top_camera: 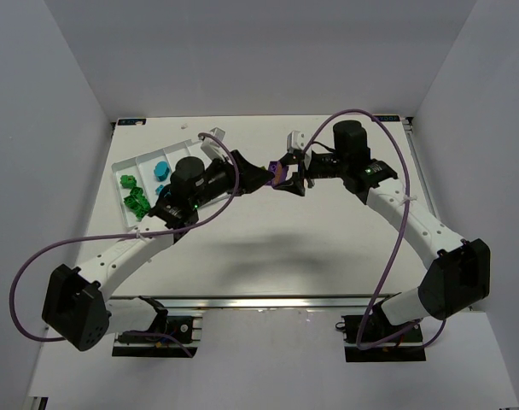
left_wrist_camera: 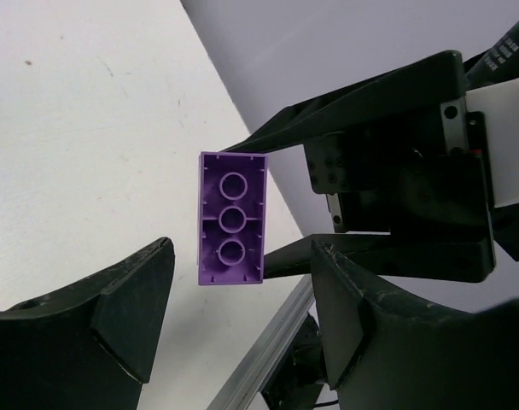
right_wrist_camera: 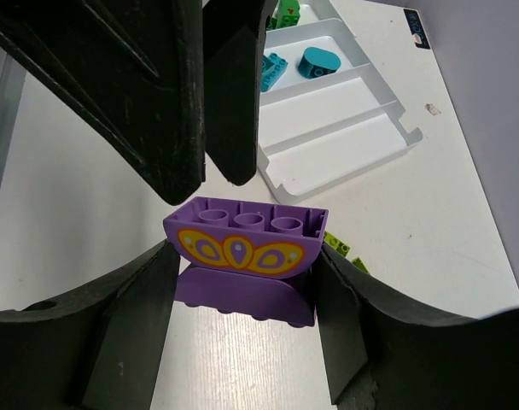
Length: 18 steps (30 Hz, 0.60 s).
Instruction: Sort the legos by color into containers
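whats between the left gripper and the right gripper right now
A purple brick, clamped in the right gripper. The left gripper faces it with its fingers open. The left wrist view shows this most clearly.

— How is the light?
— Bright, even, and from overhead. The white table (top_camera: 268, 248) almost washes out. One soft, wide shadow lies behind the fingertips, toward the bases, and a glare streak runs along the metal rail (top_camera: 268, 301).
— And up close?
— From the right wrist, the purple brick (right_wrist_camera: 247, 243) between the right fingers (right_wrist_camera: 131, 342) is sharp and its yellow print is clear (the black fingers themselves show little detail). The tray (right_wrist_camera: 336, 149) beyond them is bright, with thin grey shadows marking its ridges.
— The left wrist?
— The brick is crisp ahead of the left fingers (left_wrist_camera: 114, 316). Their near edges are slightly soft, and the wall beyond is flat grey.
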Each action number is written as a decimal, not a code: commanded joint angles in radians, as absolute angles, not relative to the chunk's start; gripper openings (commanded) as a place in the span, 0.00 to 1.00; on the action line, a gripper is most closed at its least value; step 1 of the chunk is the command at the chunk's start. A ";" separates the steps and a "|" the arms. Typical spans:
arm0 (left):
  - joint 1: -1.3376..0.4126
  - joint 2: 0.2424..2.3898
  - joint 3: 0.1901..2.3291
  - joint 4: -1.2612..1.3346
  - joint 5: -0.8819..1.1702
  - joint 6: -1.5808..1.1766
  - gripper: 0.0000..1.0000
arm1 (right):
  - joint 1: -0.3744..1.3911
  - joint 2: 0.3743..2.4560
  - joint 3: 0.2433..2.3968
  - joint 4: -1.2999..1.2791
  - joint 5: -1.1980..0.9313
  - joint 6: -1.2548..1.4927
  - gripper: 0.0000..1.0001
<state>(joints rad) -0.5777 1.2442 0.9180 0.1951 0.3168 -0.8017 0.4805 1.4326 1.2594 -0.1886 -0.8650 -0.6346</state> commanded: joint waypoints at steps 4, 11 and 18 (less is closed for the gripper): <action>-0.581 1.256 0.917 0.256 0.383 -0.825 0.75 | 0.485 1.419 1.258 -0.120 -0.877 -0.580 0.00; -0.583 1.293 0.933 0.232 0.396 -0.808 0.75 | 0.495 1.408 1.252 -0.135 -0.903 -0.598 0.00; -0.581 1.321 0.945 0.253 0.414 -0.811 0.71 | 0.508 1.411 1.249 -0.170 -0.907 -0.652 0.00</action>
<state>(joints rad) -0.5781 1.3163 0.9115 0.2337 0.3878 -0.8173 0.4992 1.4326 1.2510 -0.1661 -0.8818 -0.6163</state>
